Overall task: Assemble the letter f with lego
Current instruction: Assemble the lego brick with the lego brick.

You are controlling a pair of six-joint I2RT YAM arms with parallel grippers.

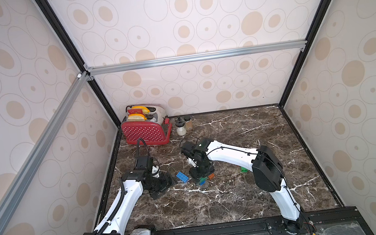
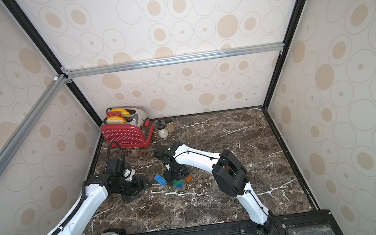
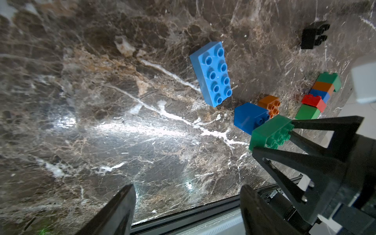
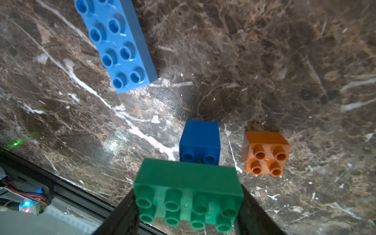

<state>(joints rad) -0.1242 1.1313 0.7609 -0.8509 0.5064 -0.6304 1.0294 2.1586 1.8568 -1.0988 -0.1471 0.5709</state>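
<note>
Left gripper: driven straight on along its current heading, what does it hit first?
Probably the bare brown marble tabletop: the open left gripper tilts down at it. The long light-blue eight-stud lego brick lies further on; depth unclear.

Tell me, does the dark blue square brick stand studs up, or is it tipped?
Studs up: in both wrist views the dark blue square brick has studs pointing up, not sideways.

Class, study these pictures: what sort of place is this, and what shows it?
Probably a robot test booth dressed as a kitchen counter: a marble-look tabletop, a red toaster with jars beside, wallpapered panels on aluminium framing, plus the left arm and right arm.
</note>
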